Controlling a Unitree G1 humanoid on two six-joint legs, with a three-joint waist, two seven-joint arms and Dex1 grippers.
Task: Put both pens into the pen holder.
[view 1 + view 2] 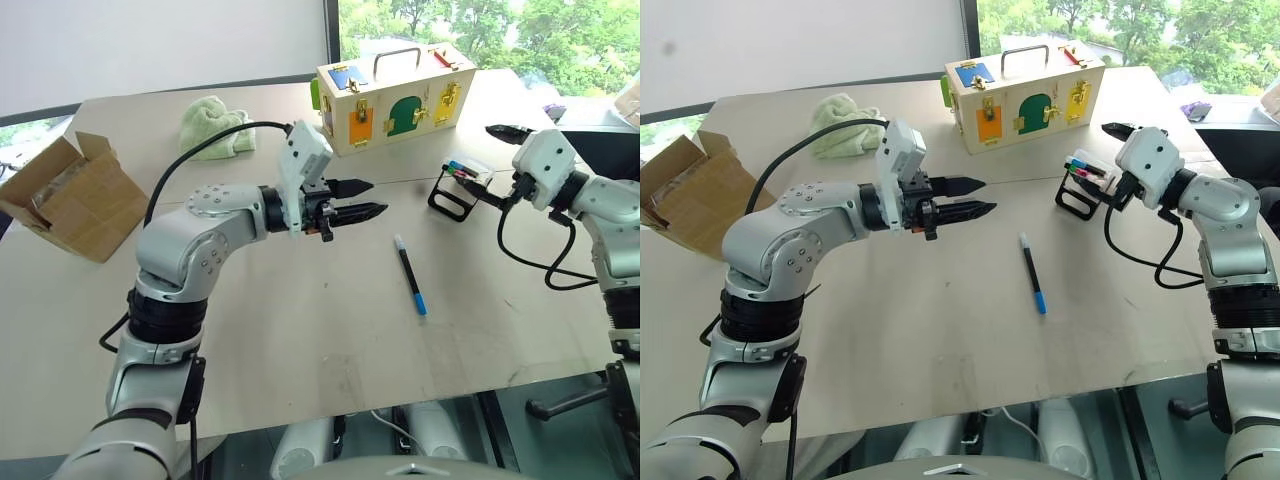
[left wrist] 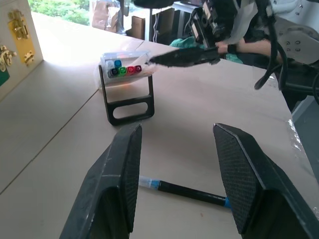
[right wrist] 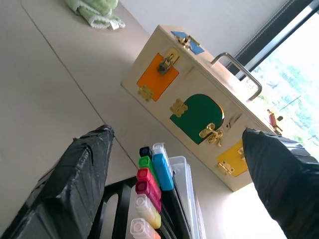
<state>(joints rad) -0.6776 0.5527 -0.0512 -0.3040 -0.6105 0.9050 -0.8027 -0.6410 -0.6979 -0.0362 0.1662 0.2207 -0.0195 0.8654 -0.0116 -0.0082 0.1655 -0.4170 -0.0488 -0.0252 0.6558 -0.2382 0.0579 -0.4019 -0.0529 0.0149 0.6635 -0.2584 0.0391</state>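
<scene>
The pen holder (image 1: 462, 186) stood on the bench (image 1: 300, 330) toward its right side, a clear tray on a black wire stand, with the right end effector (image 3: 179, 164) directly at it. In the right wrist view that end effector's two black fingers (image 3: 75, 174) were spread wide to either side of the tray and gripped nothing. Coloured marker caps (image 3: 149, 184) showed packed in the tray, but the lowest ones ran off the picture's edge, so their count could not be told. Whether the pen with orange ends was among them could not be made out. From the head views the holder was partly covered by the right wrist, but its stand, tray and coloured caps were plain.

The left end effector (image 1: 352, 200) hung above the middle of the bench, pointing toward the holder, its fingers (image 2: 117, 184) parted and empty. Between them, in the left wrist view, the blue-ended pen (image 1: 410, 275) lay flat on the bench, its far end hidden behind one finger. It lay near the holder, apart from both end effectors.

Farther back stood a wooden latch box (image 1: 395, 97) with a metal handle, and a green cloth (image 1: 212, 122) lay to its left. An open cardboard box (image 1: 68, 195) sat at the bench's left edge, cut off by the frame.
</scene>
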